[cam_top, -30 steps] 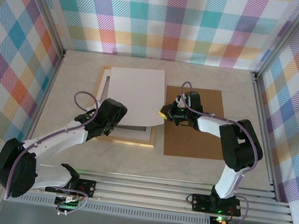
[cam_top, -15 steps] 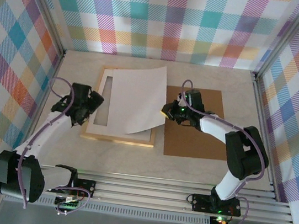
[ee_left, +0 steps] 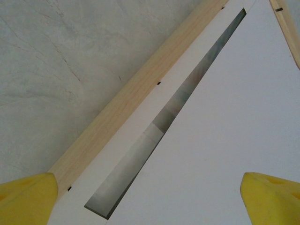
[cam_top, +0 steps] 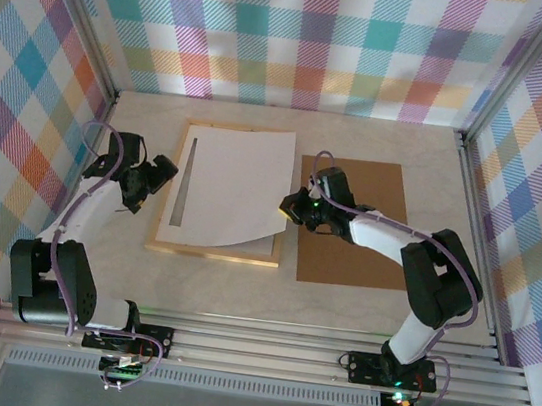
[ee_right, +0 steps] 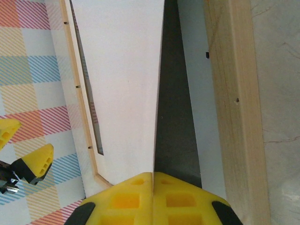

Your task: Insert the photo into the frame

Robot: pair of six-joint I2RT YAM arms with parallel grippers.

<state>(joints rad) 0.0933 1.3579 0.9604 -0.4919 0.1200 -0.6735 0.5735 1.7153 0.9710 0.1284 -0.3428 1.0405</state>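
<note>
The frame (cam_top: 213, 253) of light wood lies flat left of centre, with a white mat (cam_top: 174, 189) inside it. The photo (cam_top: 238, 183) rests over the mat with its white back up, its right edge lifted and pinched in my shut right gripper (cam_top: 291, 206). In the right wrist view the fingertips (ee_right: 153, 180) meet on the sheet's edge (ee_right: 122, 84), beside the frame's rail (ee_right: 234, 93). My left gripper (cam_top: 154, 174) hangs open just left of the frame. In its wrist view (ee_left: 150, 201) it looks down on the rail (ee_left: 140, 89), the mat (ee_left: 110, 154) and the photo (ee_left: 225, 131).
A brown backing board (cam_top: 356, 245) lies right of the frame, under the right arm. Plaid walls close in three sides. Metal rails (cam_top: 271, 349) run along the near edge by the arm bases. Bare tabletop lies left of and in front of the frame.
The left arm has pulled back leftward off the frame to its left side. The photo has come down flatter over the mat. The right gripper has shifted slightly left, still pinching the sheet.
</note>
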